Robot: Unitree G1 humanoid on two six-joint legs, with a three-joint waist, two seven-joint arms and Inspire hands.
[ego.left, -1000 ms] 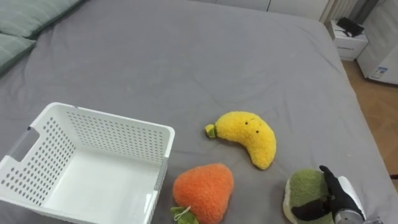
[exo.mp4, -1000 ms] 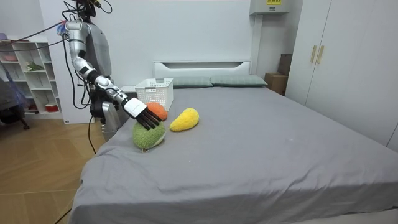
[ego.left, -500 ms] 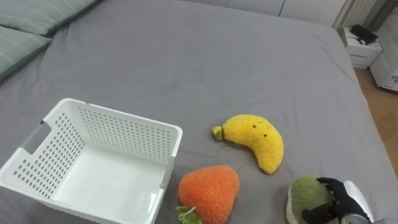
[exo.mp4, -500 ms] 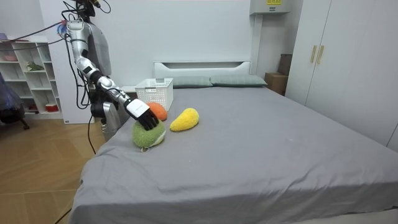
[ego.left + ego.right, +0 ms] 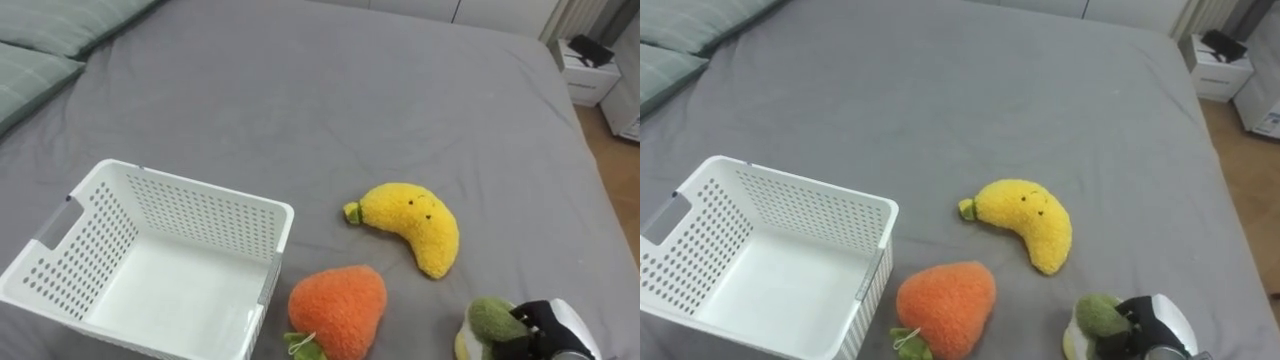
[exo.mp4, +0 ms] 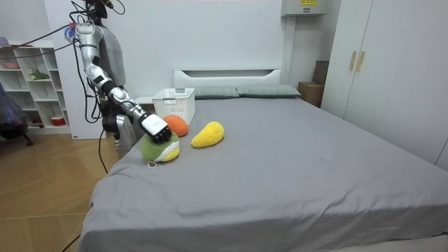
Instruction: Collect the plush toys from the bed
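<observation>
A green plush toy point(image 5: 484, 323) lies at the near right of the grey bed point(image 5: 330, 110), close to its edge. My right hand point(image 5: 543, 328) sits on it with dark fingers curled over its top, shut on it; the room view shows the same hand point(image 6: 155, 126) above the toy point(image 6: 159, 148). A yellow banana plush point(image 5: 410, 225) lies further in. An orange plush with a green tuft point(image 5: 338, 308) rests beside the white perforated basket point(image 5: 180, 190), which stands empty at the near left.
Green pillows point(image 5: 40, 70) lie at the far left of the bed. A white box point(image 5: 585, 75) stands past the far right corner, over wooden floor. In the room view I stand at the bed's corner beside a shelf point(image 6: 31, 84).
My right hand's fingers have gone from stretched out to curled over the green toy. The toy has tipped and shifted toward the bed's edge. The head camera moved slightly.
</observation>
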